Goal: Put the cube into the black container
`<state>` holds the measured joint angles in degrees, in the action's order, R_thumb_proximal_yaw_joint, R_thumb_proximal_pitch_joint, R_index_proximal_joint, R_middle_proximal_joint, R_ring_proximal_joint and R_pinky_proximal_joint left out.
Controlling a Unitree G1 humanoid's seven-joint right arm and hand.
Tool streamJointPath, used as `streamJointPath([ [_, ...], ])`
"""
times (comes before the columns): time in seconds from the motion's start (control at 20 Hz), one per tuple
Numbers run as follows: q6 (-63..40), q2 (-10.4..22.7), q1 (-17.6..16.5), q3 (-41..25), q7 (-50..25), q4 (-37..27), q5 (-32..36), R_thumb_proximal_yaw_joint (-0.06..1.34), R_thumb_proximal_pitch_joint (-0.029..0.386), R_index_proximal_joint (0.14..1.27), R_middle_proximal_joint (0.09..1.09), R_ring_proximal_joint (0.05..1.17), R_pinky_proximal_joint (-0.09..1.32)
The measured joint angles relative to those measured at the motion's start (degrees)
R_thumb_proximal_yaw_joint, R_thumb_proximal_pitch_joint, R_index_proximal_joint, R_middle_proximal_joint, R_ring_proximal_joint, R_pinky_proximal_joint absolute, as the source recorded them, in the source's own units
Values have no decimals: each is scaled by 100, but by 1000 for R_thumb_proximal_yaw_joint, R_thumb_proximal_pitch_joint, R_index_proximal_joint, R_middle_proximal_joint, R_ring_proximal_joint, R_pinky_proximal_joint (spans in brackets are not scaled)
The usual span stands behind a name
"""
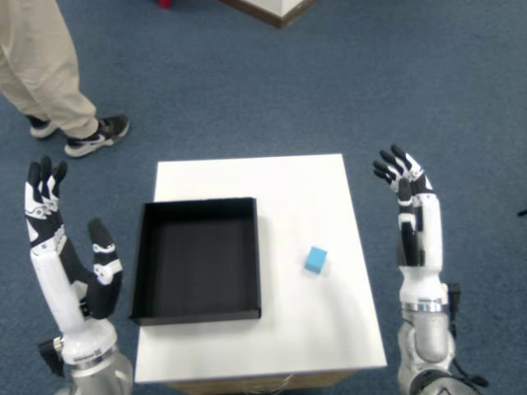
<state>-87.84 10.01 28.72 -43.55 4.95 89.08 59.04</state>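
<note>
A small light-blue cube [316, 259] lies on the white table [288, 181], to the right of the black container [198, 258]. The container is a shallow square tray with nothing visible inside it. My right hand [410, 210] hovers off the table's right edge, fingers spread and pointing away, holding nothing. It is to the right of the cube and well apart from it. My left hand [62, 247] is raised left of the table, also open.
A person's legs in beige trousers and dark sneakers [97, 136] stand on the blue carpet at the upper left. A piece of white furniture [276, 8] shows at the top edge.
</note>
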Motion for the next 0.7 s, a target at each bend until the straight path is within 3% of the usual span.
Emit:
streamJointPath([
  [0.2, -1, 156, 91, -533, -99, 1077, -317, -16, 199, 328, 363, 442, 398],
  [0.4, 0, 110, 222, -1256, -708, 1568, -583, -6, 232, 321, 371, 428, 356],
  [0.7, 225, 58, 256, -2600, -2209, 1903, -1005, 48, 200, 314, 375, 411, 340],
])
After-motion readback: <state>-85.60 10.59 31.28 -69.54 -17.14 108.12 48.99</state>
